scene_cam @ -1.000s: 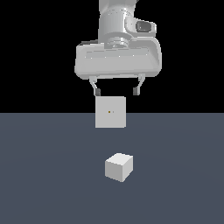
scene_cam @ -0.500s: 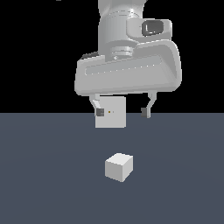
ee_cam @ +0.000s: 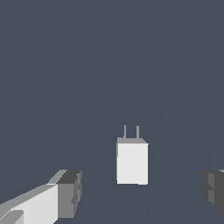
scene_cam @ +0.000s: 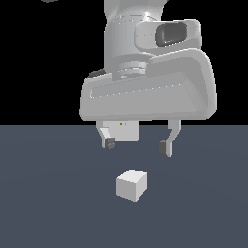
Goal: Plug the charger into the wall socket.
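Panda gripper point(scene_cam: 138, 147) is hanging above the dark floor point(scene_cam: 48, 193) w/ jaws spread wide, gripping nothing. Charger point(scene_cam: 131, 184) is sitting on the floor below the fingers, not touching them; in wrist view the charger point(ee_cam: 131, 162) is showing two prongs and lying between the fingertips point(ee_cam: 70, 192). Wall socket point(scene_cam: 124, 131) is standing upright behind the gripper, partly hidden by the hand, well apart from the charger.
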You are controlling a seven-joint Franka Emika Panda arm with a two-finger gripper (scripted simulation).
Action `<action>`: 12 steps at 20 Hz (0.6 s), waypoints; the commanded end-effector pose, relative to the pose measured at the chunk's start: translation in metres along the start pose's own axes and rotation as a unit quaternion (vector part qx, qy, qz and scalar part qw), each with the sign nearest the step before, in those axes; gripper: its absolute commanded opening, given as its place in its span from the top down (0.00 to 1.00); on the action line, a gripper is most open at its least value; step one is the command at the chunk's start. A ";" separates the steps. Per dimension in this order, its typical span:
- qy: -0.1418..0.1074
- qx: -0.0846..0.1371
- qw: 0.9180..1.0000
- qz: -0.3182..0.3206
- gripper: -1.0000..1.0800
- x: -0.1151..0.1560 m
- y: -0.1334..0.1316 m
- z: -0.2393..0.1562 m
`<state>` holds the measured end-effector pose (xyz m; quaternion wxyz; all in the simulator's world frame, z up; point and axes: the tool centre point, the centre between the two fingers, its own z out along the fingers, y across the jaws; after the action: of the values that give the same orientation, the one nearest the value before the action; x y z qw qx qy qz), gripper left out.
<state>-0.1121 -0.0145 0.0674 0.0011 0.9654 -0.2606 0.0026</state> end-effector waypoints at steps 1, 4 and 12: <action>0.001 0.000 1.000 0.009 0.04 -0.003 0.001 0.004; 0.001 0.000 1.000 0.012 0.04 -0.004 0.001 0.005; 0.000 0.000 1.000 0.010 0.04 -0.005 0.001 0.017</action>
<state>-0.1160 -0.0133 0.0546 0.0011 0.9627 -0.2704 0.0032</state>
